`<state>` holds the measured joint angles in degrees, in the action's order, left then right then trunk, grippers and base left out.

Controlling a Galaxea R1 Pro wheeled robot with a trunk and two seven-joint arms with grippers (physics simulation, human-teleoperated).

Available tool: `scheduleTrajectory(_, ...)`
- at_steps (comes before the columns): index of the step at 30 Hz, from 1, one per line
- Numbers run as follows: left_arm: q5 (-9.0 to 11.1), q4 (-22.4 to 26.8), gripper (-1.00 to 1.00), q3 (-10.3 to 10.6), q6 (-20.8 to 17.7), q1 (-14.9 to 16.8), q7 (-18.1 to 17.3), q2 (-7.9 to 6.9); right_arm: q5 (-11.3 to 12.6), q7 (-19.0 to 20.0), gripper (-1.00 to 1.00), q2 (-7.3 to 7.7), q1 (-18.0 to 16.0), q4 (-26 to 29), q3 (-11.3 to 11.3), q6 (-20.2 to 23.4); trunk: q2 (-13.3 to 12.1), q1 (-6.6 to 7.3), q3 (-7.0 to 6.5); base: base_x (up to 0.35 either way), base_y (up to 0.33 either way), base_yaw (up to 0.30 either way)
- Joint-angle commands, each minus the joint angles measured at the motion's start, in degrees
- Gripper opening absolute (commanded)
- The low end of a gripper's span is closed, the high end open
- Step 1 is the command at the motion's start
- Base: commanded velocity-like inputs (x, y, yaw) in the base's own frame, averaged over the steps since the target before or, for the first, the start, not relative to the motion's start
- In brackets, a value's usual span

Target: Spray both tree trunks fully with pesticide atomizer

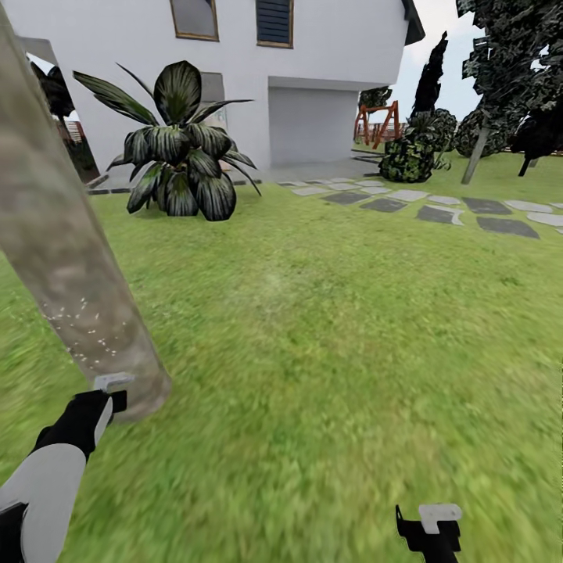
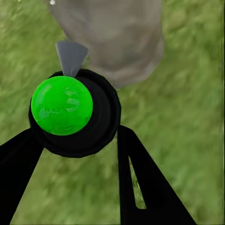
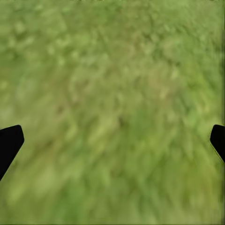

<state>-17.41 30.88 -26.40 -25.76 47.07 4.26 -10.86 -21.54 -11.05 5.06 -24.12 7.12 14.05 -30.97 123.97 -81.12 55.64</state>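
Observation:
A thick pale grey-brown tree trunk [image 1: 66,266] leans up the left of the head view, rising out of the garden lawn [image 1: 328,352]. Fine white specks of pesticide [image 1: 82,324] dot its lower part. My left gripper [image 1: 109,395] is at the trunk's base. In the left wrist view it [image 2: 77,133] is shut on the pesticide atomizer [image 2: 70,112], a dark round body with a bright green dome and a grey nozzle aimed at the trunk [image 2: 112,37]. My right gripper [image 1: 430,532] hangs open over bare grass, with its fingertips [image 3: 11,138] far apart.
A large dark-leaved palm plant [image 1: 180,148] stands ahead in front of a white house [image 1: 328,55]. Grey stepping stones [image 1: 438,207] cross the lawn at the right. A bush [image 1: 407,156] and dark conifers [image 1: 508,70] stand beyond them.

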Motion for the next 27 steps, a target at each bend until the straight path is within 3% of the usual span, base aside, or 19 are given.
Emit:
scheduleTrajectory(1, -0.14, 0.07, -1.0, -0.14, 0.31, 0.04, 0.04, 0.02, -0.61, -0.28, 1.0, -0.03, -0.05, -0.09, 0.28, -0.14, 0.02, -0.01, 0.05, 0.138, -0.244, 0.0)
scheduleTrajectory(11, -0.25, 0.06, -1.0, -0.14, 0.81, 0.04, 0.13, -0.08, -0.61, -0.28, 1.0, -0.05, -0.04, -0.09, 0.28, -0.14, 0.02, -0.01, 0.05, 0.104, -0.258, 0.02)
scheduleTrajectory(27, -0.34, 0.06, -1.0, -0.14, 0.8, -0.05, 0.14, -0.25, -0.61, -0.28, 1.0, -0.05, -0.05, -0.09, 0.28, -0.14, 0.02, -0.01, 0.05, 0.101, -0.263, 0.268)
